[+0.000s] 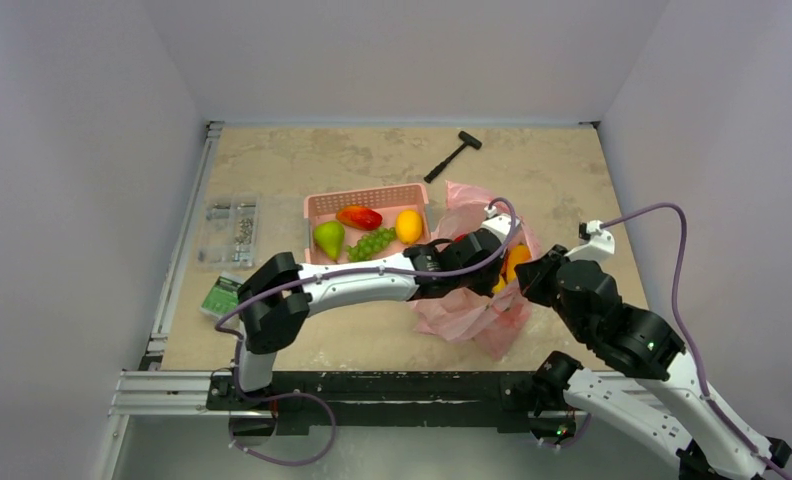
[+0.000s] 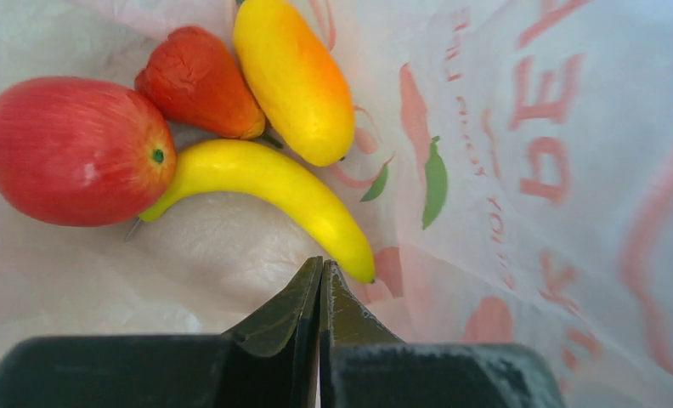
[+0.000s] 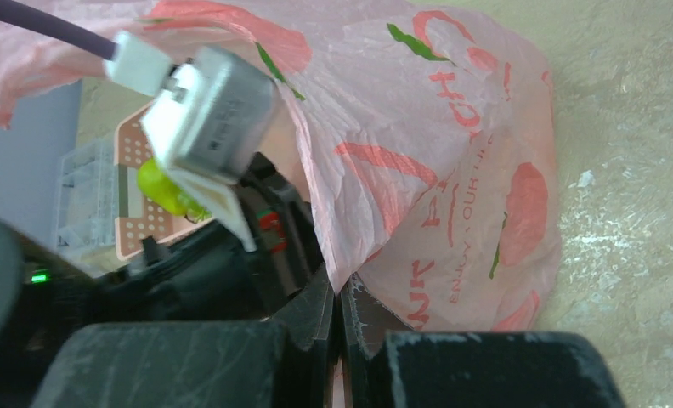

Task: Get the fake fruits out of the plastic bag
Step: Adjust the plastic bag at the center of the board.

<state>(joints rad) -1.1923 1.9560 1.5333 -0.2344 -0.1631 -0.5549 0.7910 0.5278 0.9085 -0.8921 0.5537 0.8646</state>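
**A:** Where is the bag?

**B:** The bag [image 1: 467,312] lies crumpled on the table [image 1: 302,160], right of centre. It sits just right of the basket [image 1: 367,200], toward the near edge.

**A:** And the claws?

**B:** The right claw [image 3: 337,293] is closed on the bag's rim, with pink film caught between its fingers. The left claw [image 2: 321,270] reaches inside the bag. Its fingers are pressed together with nothing between them, and their tips are close to the banana's end without touching it.

**A:** So none of the fruit is out?

**B:** None; four pieces lie in a cluster on the bag's floor. The apple [image 2: 74,153] is the biggest, and its stem side touches one end of the banana [image 2: 274,183]. The oval fruit [image 2: 295,81] lies just beside the banana's middle. A wrinkled red fruit [image 2: 201,85] is wedged between the apple and the oval fruit.

**A:** Anything in the basket?

**B:** A pear [image 1: 328,238], grapes [image 1: 370,243] and two more fruits. A hammer [image 1: 453,156] lies on the table beyond it.
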